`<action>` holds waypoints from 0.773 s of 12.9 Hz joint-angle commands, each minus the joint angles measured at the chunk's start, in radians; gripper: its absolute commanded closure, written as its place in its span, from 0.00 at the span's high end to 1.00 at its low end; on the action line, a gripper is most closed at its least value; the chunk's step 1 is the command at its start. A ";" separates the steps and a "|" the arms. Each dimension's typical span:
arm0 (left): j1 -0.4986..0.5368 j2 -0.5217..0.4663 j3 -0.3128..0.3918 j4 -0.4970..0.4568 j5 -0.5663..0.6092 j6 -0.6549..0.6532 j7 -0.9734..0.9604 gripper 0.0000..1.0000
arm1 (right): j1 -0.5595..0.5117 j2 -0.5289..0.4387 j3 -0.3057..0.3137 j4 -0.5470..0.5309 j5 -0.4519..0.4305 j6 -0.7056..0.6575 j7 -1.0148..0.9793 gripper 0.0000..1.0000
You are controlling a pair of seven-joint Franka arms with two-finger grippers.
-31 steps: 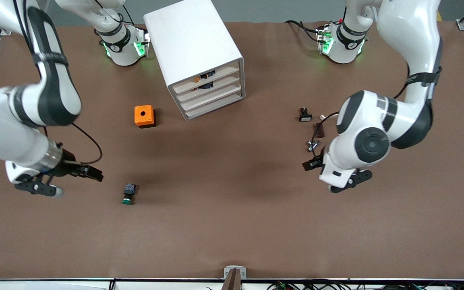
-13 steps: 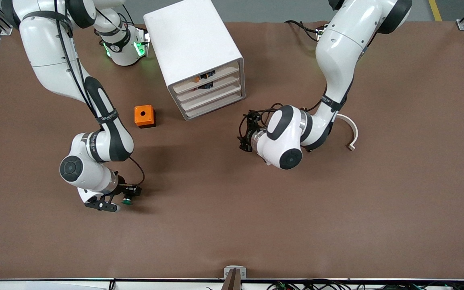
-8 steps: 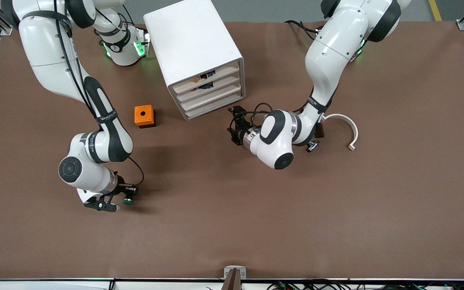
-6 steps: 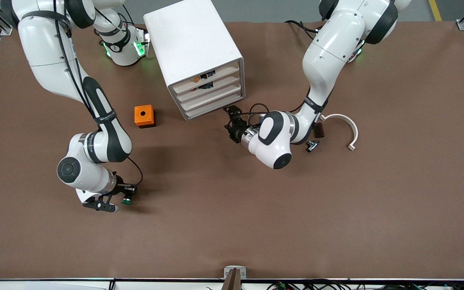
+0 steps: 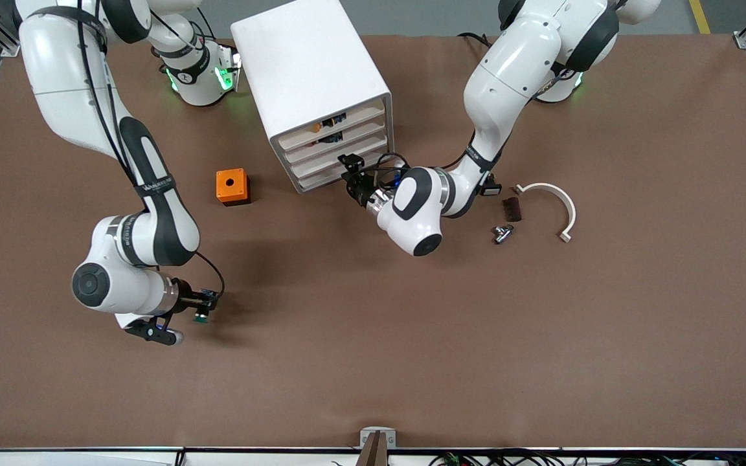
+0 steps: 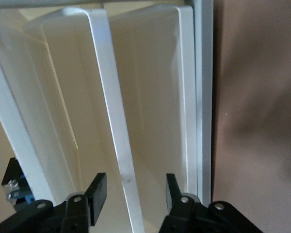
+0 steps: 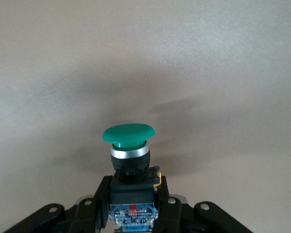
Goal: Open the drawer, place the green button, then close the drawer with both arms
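The white cabinet [image 5: 308, 71] shows four alike drawer fronts, all flush. The drawer [image 5: 321, 160] is third from the top. My left gripper [image 5: 351, 176] is at the lower fronts. In the left wrist view the left gripper [image 6: 135, 194] is open, with a white drawer lip [image 6: 109, 97] between its fingers [image 6: 98, 191] and gaps on both sides. Which front that lip belongs to I cannot tell. My right gripper [image 5: 202, 309] is shut on the button [image 7: 128, 134], green cap pointing out, just above the brown table.
An orange cube with a hole [image 5: 232, 186] sits beside the cabinet toward the right arm's end. Near the left arm's elbow lie a white-capped black button [image 5: 491, 189], a dark block [image 5: 511, 208], a small metal part [image 5: 501, 232] and a white curved piece [image 5: 557, 200].
My left gripper has moved up to the cabinet's lower drawer fronts, its fingers narrowing round a lip. My right gripper has shut on the button and raised it off the table.
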 commanded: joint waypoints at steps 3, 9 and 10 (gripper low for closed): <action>-0.023 0.024 0.006 0.013 -0.039 -0.028 -0.037 0.25 | 0.008 -0.057 0.010 0.073 0.020 -0.166 0.198 0.00; 0.024 0.020 0.029 0.051 0.005 -0.100 -0.029 0.00 | 0.084 -0.172 0.010 0.076 0.021 -0.308 0.506 0.00; 0.047 0.018 0.032 0.074 0.007 -0.100 -0.023 0.00 | 0.103 -0.187 0.010 0.076 0.040 -0.328 0.563 0.00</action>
